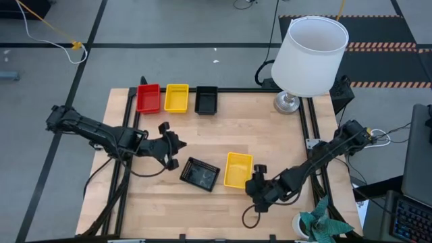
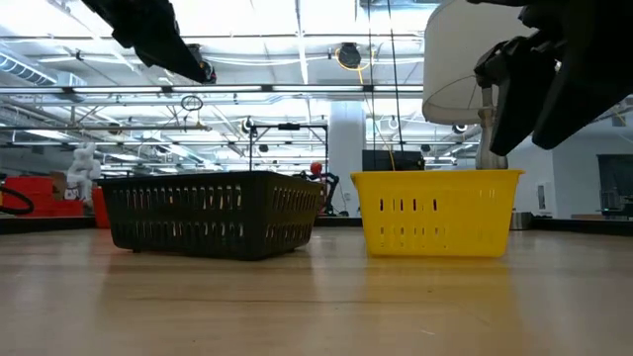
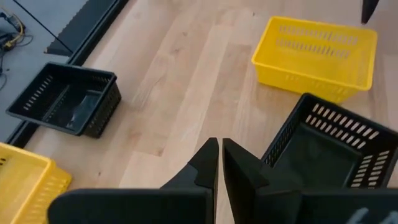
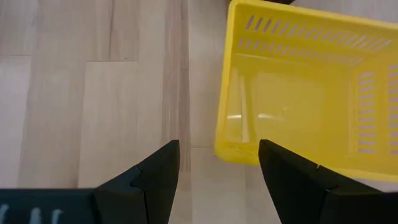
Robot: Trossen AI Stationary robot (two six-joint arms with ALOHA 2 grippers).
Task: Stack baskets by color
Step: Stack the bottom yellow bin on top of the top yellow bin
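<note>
Three baskets stand in a row at the table's far edge: red (image 1: 148,98), yellow (image 1: 176,97) and black (image 1: 206,100). Nearer the front, a second black basket (image 1: 200,173) and a second yellow basket (image 1: 237,169) rest on their bottoms side by side. My left gripper (image 3: 217,163) is shut and empty, hovering just left of the near black basket (image 3: 326,149). My right gripper (image 4: 217,163) is open and points down at the near yellow basket (image 4: 311,93). The basket's nearest corner lies below the gap between the fingers, with no contact showing.
A white lampshade on a metal foot (image 1: 310,54) stands at the far right corner. A small green plant (image 1: 324,226) sits at the near right corner. Bare wood lies between the far row and the two near baskets.
</note>
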